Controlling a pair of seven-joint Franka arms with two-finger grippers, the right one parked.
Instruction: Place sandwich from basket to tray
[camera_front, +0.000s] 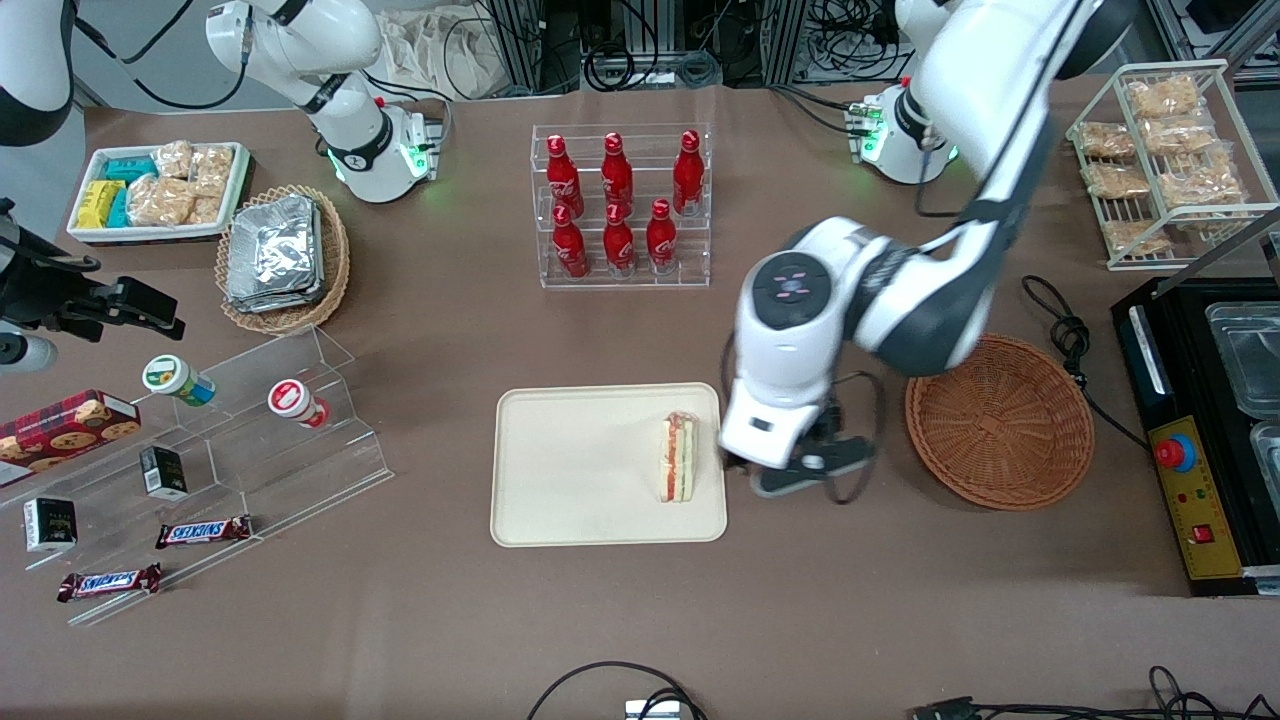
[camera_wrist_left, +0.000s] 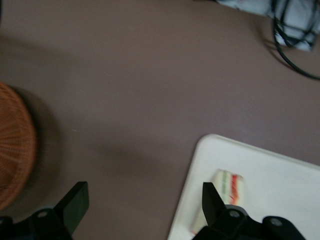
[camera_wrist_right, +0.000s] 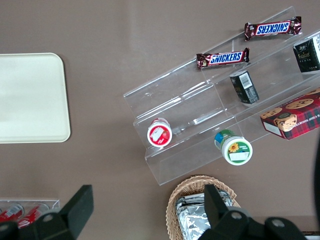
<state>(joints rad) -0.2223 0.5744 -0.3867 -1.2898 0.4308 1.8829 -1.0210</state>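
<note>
So from my seat the sandwich is already sitting on the tray, standing on its edge close to the rim at the working arm's end. The basket has nothing in it as far as I can see, so I'd call the transfer itself basically done.

The gripper is hanging over the bare brown surface, between the tray's edge and the basket. Jaws are spread wide with nothing between them; in the wrist view one finger sits out over the surface on the basket's side and the other one overlaps the tray corner, right by the sandwich.

My read: this is the release/retreat step. What's left is swinging the arm away; it's already up and clear of the sandwich, which is perched narrow-side-down and looks like it'd tip easily. I'd swing away toward the basket end rather than across the tray.
</note>
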